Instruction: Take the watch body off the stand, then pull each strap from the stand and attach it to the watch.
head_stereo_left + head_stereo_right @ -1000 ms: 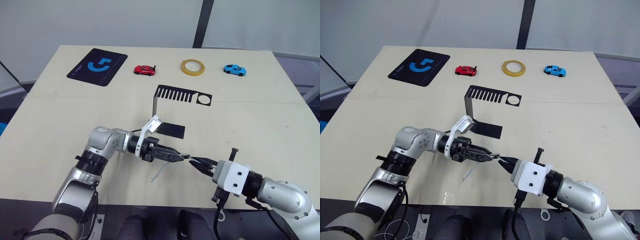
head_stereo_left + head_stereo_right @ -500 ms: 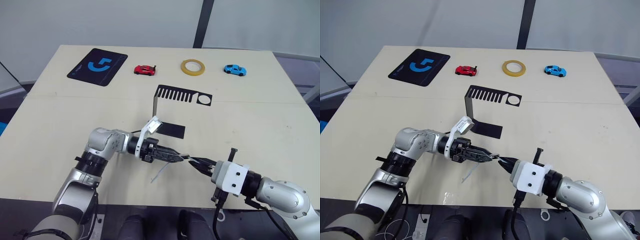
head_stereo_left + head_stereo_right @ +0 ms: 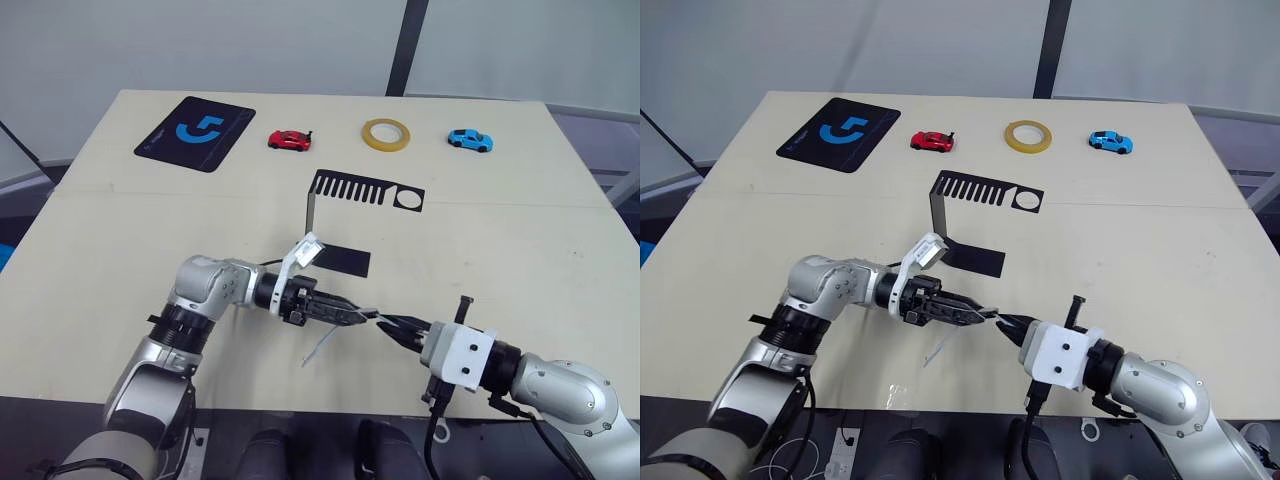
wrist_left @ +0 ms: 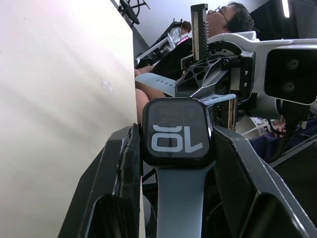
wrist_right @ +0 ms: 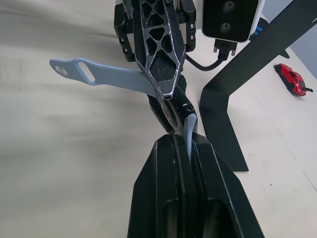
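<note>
My left gripper is shut on the watch body, a black rounded square with white digits. One pale blue-grey strap hangs from the watch toward the table, and its holed end shows in the right wrist view. Facing it, my right gripper is shut on the second strap, whose free end meets the watch between the two sets of fingertips. The black stand is behind both grippers at mid-table, with nothing in its slotted top plate.
Along the far edge lie a black mouse pad, a red toy car, a yellow tape roll and a blue toy car. A person sits beyond the table's near edge.
</note>
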`<state>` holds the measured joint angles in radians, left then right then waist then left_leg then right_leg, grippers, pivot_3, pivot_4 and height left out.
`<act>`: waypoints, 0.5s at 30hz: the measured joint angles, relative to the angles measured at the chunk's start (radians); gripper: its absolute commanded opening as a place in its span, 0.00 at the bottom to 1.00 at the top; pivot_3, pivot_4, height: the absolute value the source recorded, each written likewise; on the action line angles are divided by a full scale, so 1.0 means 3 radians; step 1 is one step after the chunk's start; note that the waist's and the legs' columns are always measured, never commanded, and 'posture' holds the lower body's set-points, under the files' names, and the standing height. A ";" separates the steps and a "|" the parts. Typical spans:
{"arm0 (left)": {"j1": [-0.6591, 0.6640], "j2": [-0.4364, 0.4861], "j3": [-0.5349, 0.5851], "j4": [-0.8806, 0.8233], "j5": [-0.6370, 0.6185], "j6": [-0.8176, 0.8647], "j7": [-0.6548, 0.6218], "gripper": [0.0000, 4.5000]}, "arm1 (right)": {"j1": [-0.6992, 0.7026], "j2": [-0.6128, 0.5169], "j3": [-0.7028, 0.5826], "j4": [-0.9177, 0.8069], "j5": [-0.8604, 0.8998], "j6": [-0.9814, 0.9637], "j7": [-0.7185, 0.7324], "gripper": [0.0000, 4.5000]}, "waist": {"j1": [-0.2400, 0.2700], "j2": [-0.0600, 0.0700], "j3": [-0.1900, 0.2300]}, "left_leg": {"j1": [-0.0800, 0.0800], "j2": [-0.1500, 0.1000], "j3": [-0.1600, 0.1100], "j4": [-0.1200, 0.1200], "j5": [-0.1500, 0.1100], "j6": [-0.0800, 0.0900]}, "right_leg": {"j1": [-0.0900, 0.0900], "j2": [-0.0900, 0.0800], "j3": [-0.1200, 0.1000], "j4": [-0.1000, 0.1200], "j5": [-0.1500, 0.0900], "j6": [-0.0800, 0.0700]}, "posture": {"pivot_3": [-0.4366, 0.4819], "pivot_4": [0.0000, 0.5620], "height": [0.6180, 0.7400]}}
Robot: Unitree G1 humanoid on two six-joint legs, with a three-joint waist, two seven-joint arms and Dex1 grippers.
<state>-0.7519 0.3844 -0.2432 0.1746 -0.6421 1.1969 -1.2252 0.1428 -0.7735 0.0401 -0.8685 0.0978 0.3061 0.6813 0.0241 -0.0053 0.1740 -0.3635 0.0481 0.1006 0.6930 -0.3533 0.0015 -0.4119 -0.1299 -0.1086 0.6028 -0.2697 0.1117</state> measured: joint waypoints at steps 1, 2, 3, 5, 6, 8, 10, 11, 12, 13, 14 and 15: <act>0.0001 0.0001 0.0000 -0.0011 0.0000 0.0009 0.0008 0.37 | 0.0000 0.0000 0.0001 0.0000 -0.0005 0.0000 0.0007 0.00 | 0.0001 0.0000 0.0000 | 0.0000 0.0000 -0.0001 0.0000 0.0000 0.0000 | 0.0000 0.0000 0.0000 0.0000 0.0000 0.0000 | 0.48 0.27 0.97; 0.0003 0.0000 0.0000 -0.0015 0.0000 0.0014 0.0013 0.37 | -0.0001 0.0000 0.0002 0.0001 -0.0013 0.0000 0.0011 0.00 | 0.0001 0.0000 0.0000 | -0.0001 0.0000 -0.0001 0.0001 0.0000 0.0000 | 0.0000 0.0000 -0.0001 0.0000 0.0000 0.0000 | 0.48 0.27 0.97; 0.0005 -0.0001 0.0000 -0.0018 0.0000 0.0017 0.0020 0.37 | -0.0001 0.0000 0.0005 0.0001 -0.0020 0.0000 0.0013 0.00 | 0.0000 0.0000 0.0000 | -0.0003 0.0000 -0.0003 0.0002 0.0000 0.0000 | 0.0000 0.0000 -0.0002 0.0000 0.0000 0.0000 | 0.48 0.27 0.97; 0.0007 -0.0001 -0.0001 -0.0022 0.0000 0.0025 0.0035 0.37 | -0.0003 0.0000 0.0012 0.0010 -0.0025 0.0001 0.0013 0.00 | 0.0000 0.0000 0.0000 | -0.0008 0.0000 -0.0006 0.0005 0.0000 0.0000 | -0.0002 0.0000 -0.0004 0.0000 0.0000 0.0000 | 0.48 0.27 0.97; 0.0008 0.0000 -0.0001 -0.0023 0.0000 0.0032 0.0038 0.37 | -0.0005 0.0000 0.0016 0.0012 -0.0027 0.0001 0.0014 0.00 | 0.0000 0.0000 0.0000 | -0.0012 0.0000 -0.0007 0.0007 0.0000 0.0000 | -0.0004 0.0000 -0.0005 0.0001 0.0000 0.0000 | 0.48 0.27 0.97; 0.0009 0.0003 -0.0001 -0.0024 0.0000 0.0043 0.0045 0.37 | -0.0016 0.0000 0.0034 0.0014 -0.0051 0.0004 0.0014 0.00 | 0.0000 0.0000 0.0000 | -0.0017 0.0000 -0.0010 0.0013 0.0000 0.0000 | -0.0006 0.0000 -0.0007 0.0004 0.0000 0.0000 | 0.48 0.27 0.97; 0.0009 0.0007 -0.0001 -0.0026 0.0000 0.0044 0.0050 0.37 | -0.0029 0.0001 0.0049 0.0014 -0.0067 0.0015 0.0014 0.00 | 0.0002 0.0000 0.0000 | -0.0018 0.0000 -0.0012 0.0015 0.0000 0.0000 | -0.0006 0.0000 -0.0008 0.0004 0.0000 0.0000 | 0.48 0.27 0.97; 0.0009 0.0010 -0.0002 -0.0028 0.0000 0.0044 0.0056 0.37 | -0.0034 0.0004 0.0056 0.0014 -0.0074 0.0023 0.0013 0.00 | 0.0002 0.0000 0.0000 | -0.0019 0.0000 -0.0012 0.0015 0.0000 0.0000 | -0.0006 0.0000 -0.0008 0.0004 0.0000 0.0000 | 0.48 0.27 0.97; 0.0010 0.0011 -0.0002 -0.0029 0.0000 0.0045 0.0061 0.37 | -0.0036 0.0004 0.0060 0.0014 -0.0083 0.0027 0.0013 0.00 | 0.0002 0.0000 0.0000 | -0.0019 0.0000 -0.0013 0.0015 0.0000 0.0000 | -0.0006 0.0000 -0.0008 0.0004 0.0000 0.0000 | 0.48 0.27 0.97; 0.0010 0.0011 -0.0003 -0.0030 0.0000 0.0045 0.0073 0.37 | -0.0040 0.0005 0.0068 0.0014 -0.0097 0.0035 0.0013 0.00 | 0.0002 0.0000 0.0000 | -0.0019 0.0000 -0.0013 0.0015 0.0000 0.0000 | -0.0006 0.0000 -0.0008 0.0004 0.0000 0.0000 | 0.48 0.27 0.97; 0.0010 0.0011 -0.0004 -0.0031 0.0000 0.0046 0.0081 0.37 | -0.0046 0.0005 0.0074 0.0014 -0.0099 0.0053 0.0013 0.00 | 0.0001 0.0000 0.0000 | -0.0019 0.0000 -0.0013 0.0015 0.0000 0.0001 | -0.0006 0.0000 -0.0008 0.0004 0.0000 0.0000 | 0.48 0.27 0.97; 0.0010 0.0009 -0.0006 -0.0032 0.0000 0.0047 0.0089 0.37 | -0.0052 0.0005 0.0080 0.0014 -0.0103 0.0073 0.0013 0.00 | 0.0001 0.0000 0.0000 | -0.0019 0.0000 -0.0013 0.0015 0.0000 0.0000 | -0.0006 0.0000 -0.0008 0.0005 0.0000 0.0000 | 0.48 0.27 0.97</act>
<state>-0.7489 0.3873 -0.2451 0.1651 -0.6420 1.2110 -1.1986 0.1273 -0.7721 0.0641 -0.8644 0.0669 0.3281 0.6852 0.0244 -0.0053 0.1739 -0.3692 0.0481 0.0967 0.6975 -0.3534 0.0016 -0.4137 -0.1300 -0.1111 0.6041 -0.2697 0.1117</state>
